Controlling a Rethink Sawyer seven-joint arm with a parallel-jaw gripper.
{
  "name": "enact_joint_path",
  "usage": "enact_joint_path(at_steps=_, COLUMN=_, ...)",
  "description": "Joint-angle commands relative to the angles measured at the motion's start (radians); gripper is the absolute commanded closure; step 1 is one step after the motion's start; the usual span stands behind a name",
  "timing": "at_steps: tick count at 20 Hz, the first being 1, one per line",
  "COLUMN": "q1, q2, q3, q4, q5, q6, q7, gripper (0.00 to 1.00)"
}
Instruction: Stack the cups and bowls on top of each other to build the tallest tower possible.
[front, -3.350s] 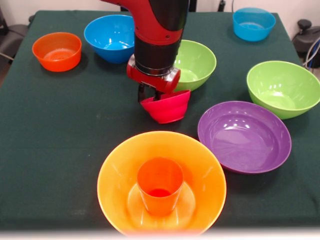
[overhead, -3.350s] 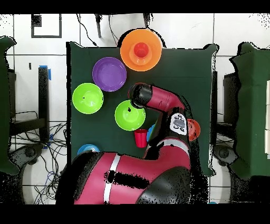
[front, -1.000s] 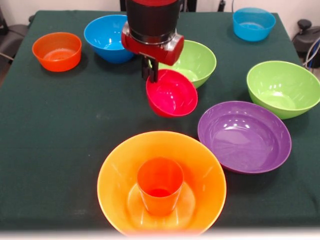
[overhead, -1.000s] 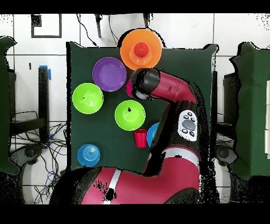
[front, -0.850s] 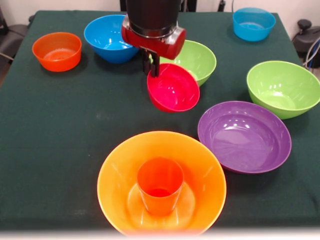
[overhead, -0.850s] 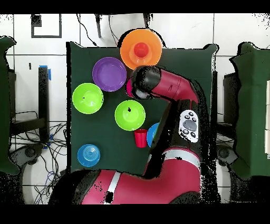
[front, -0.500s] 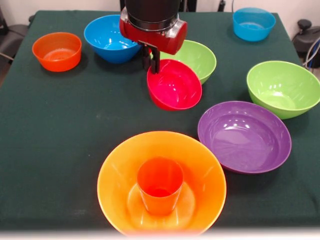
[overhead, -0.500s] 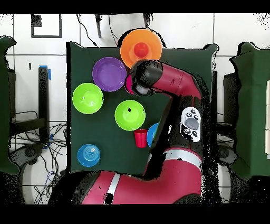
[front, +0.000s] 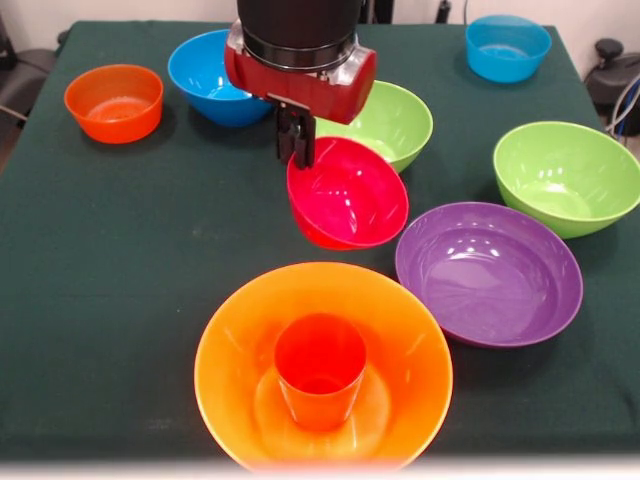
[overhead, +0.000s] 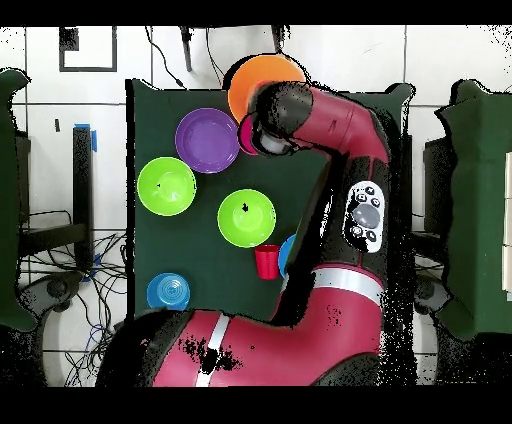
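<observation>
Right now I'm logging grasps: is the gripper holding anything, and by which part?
Yes. The gripper is shut on the small crimson bowl, pinching its upper rim; the bowl hangs tilted, its opening facing the front camera.

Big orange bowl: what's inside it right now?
In the big orange bowl an orange cup stands upright, mouth up, nothing on it. The gripper holds the tilted crimson bowl above the table behind. Overhead, the arm covers the bowl's inside.

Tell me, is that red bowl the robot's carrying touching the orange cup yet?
Apart. In the front view the crimson bowl hangs tilted from the gripper, and dark tablecloth and the big orange bowl's far rim lie between it and the orange cup.
</observation>
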Motion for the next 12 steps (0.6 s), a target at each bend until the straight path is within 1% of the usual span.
enact_joint_path(at_steps=1, q1=0.002, q2=0.064, q3=0.073, q4=-0.122, q5=-0.057, q6=0.141, q7=-0.012, gripper=1.00)
enact_joint_path(at_steps=12, q1=0.000, q2=0.062, q3=0.070, q4=-0.129, q5=-0.054, q6=0.159, q7=-0.016, gripper=1.00)
